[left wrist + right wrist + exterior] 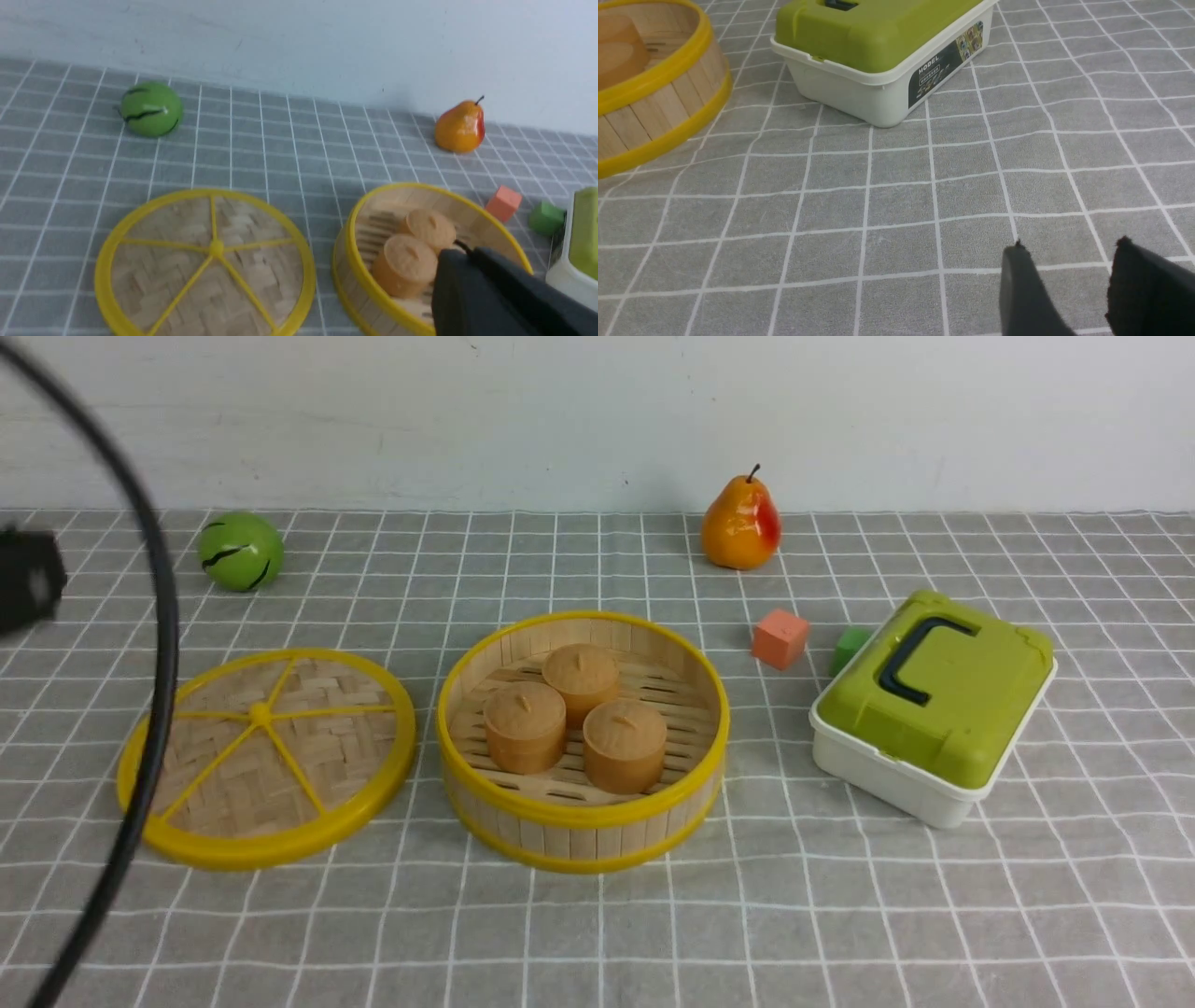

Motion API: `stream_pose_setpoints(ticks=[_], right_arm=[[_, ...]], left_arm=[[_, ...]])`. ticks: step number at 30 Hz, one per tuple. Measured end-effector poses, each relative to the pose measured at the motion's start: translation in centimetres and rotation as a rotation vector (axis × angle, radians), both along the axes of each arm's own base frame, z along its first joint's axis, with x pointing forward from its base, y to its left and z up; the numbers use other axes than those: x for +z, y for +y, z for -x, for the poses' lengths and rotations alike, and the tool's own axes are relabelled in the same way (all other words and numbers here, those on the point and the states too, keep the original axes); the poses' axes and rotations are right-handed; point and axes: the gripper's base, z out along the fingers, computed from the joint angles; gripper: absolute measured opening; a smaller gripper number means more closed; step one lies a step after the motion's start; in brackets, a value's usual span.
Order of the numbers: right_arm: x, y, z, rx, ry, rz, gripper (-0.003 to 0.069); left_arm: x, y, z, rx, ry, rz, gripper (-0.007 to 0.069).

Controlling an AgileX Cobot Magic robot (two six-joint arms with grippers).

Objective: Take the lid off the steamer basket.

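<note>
The lid [271, 756], a flat woven bamboo disc with a yellow rim and spokes, lies flat on the grey checked cloth just left of the steamer basket [579, 831]. Lid and basket are apart. The basket stands uncovered, with three brown buns [579, 709] on its slatted floor. In the left wrist view my left gripper [460, 252] is shut with nothing in it, raised on the near side of the basket [345, 261], with the lid [205, 266] off to its side. My right gripper [1071, 242] is open over bare cloth, away from the basket [658, 107].
A green ball [240, 551] and a pear [742, 523] sit near the back wall. An orange cube [780, 638] and a green cube [848, 647] lie beside a white box with a green lid [934, 705] at the right. A black cable [154, 691] hangs at the left.
</note>
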Motion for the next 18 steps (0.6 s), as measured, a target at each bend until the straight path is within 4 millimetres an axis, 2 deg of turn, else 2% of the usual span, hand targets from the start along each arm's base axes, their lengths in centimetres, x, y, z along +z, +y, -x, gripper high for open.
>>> stream_pose_setpoints(ticks=[1, 2, 3, 4, 5, 7, 8, 9, 11, 14, 18], right_arm=[[0.0, 0.0, 0.0, 0.000, 0.000, 0.000, 0.0241], [0.0, 0.0, 0.0, 0.000, 0.000, 0.000, 0.0241], [0.0, 0.0, 0.0, 0.000, 0.000, 0.000, 0.0241], [0.0, 0.0, 0.0, 0.000, 0.000, 0.000, 0.0241], [0.0, 0.0, 0.0, 0.000, 0.000, 0.000, 0.0241], [0.0, 0.0, 0.0, 0.000, 0.000, 0.000, 0.0241], [0.0, 0.0, 0.0, 0.000, 0.000, 0.000, 0.0241], [0.0, 0.0, 0.0, 0.000, 0.000, 0.000, 0.0241], [0.0, 0.0, 0.0, 0.000, 0.000, 0.000, 0.0241], [0.0, 0.0, 0.0, 0.000, 0.000, 0.000, 0.0241], [0.0, 0.0, 0.0, 0.000, 0.000, 0.000, 0.0241]], left_arm=[[-1.9, 0.3, 1.7, 0.000, -0.006, 0.002, -0.0013], [-2.2, 0.3, 1.9, 0.000, -0.006, 0.002, -0.0013], [-4.2, 0.6, 3.3, 0.001, -0.015, 0.009, -0.0013], [-4.4, 0.6, 3.4, 0.001, -0.016, 0.010, -0.0013], [-6.3, 0.9, 4.8, 0.003, -0.043, 0.019, -0.0013], [-7.5, 1.0, 5.7, 0.003, -0.060, 0.024, -0.0013], [-9.3, 1.2, 6.9, 0.004, -0.082, 0.030, -0.0013], [-9.3, 1.2, 6.9, 0.004, -0.082, 0.030, -0.0013], [-11.7, 1.4, 8.0, 0.003, -0.095, 0.032, -0.0013], [-14.2, 1.6, 8.8, 0.004, -0.105, 0.026, -0.0013], [-15.9, 1.8, 9.2, 0.007, -0.105, -0.004, -0.0013]])
